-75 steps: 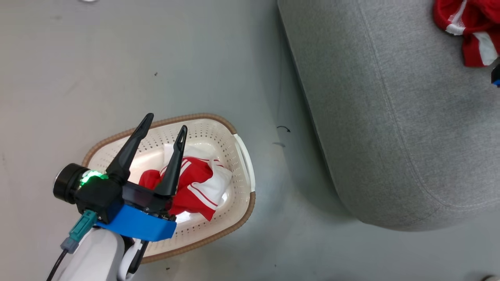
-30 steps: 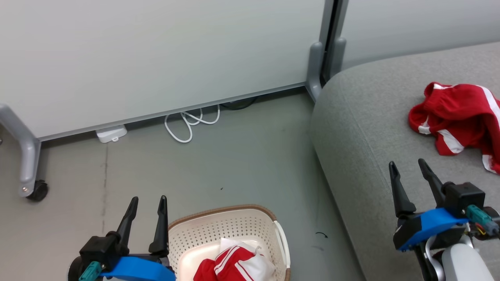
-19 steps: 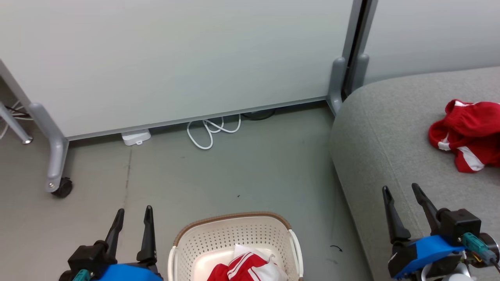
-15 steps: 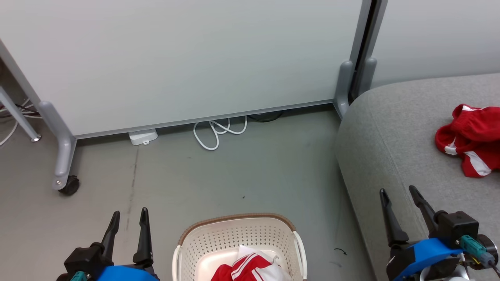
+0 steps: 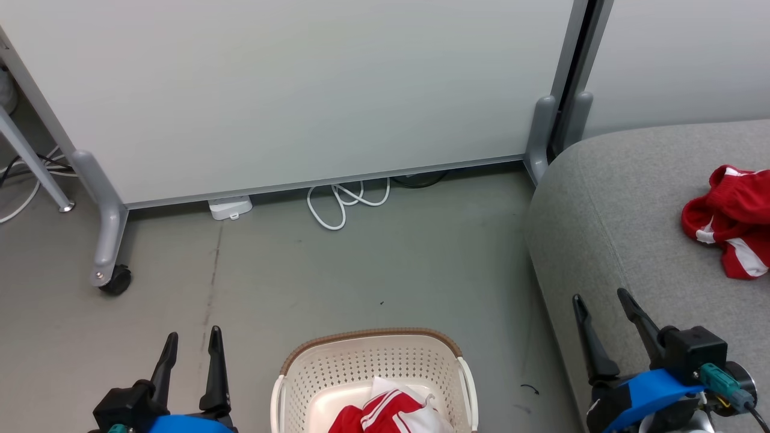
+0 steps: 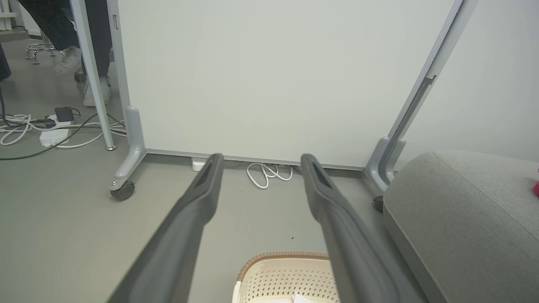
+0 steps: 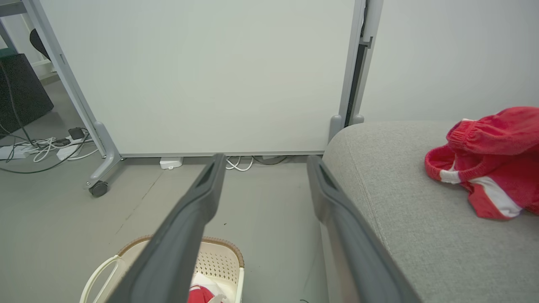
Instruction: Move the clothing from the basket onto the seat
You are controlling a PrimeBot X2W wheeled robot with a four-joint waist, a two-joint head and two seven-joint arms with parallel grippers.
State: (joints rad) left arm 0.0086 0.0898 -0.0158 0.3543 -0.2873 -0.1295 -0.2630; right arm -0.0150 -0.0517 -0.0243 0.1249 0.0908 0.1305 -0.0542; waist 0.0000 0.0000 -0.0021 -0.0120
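Observation:
The cream basket (image 5: 373,367) with a brown rim stands on the floor at the bottom centre of the head view, holding the white and red striped garment (image 5: 391,412). The basket (image 6: 286,275) also shows in the left wrist view and the basket (image 7: 221,259) in the right wrist view. The mostly red garment (image 5: 731,219) lies on the grey seat (image 5: 625,210) at the right; the red garment (image 7: 488,162) is on the seat (image 7: 404,198) in the right wrist view too. My left gripper (image 5: 189,343) is open left of the basket. My right gripper (image 5: 601,307) is open over the seat's front edge. Both are empty.
A pale partition panel (image 5: 301,90) on grey legs with a castor (image 5: 114,279) stands behind the floor. A white cable (image 5: 343,201) and a small white box (image 5: 230,207) lie at its foot. A person's shoes (image 6: 80,71) show beyond the panel.
The head camera swung up from looking straight down at the basket, and the picture keeps drifting. My left gripper, earlier over the basket, now sits left of it, empty.

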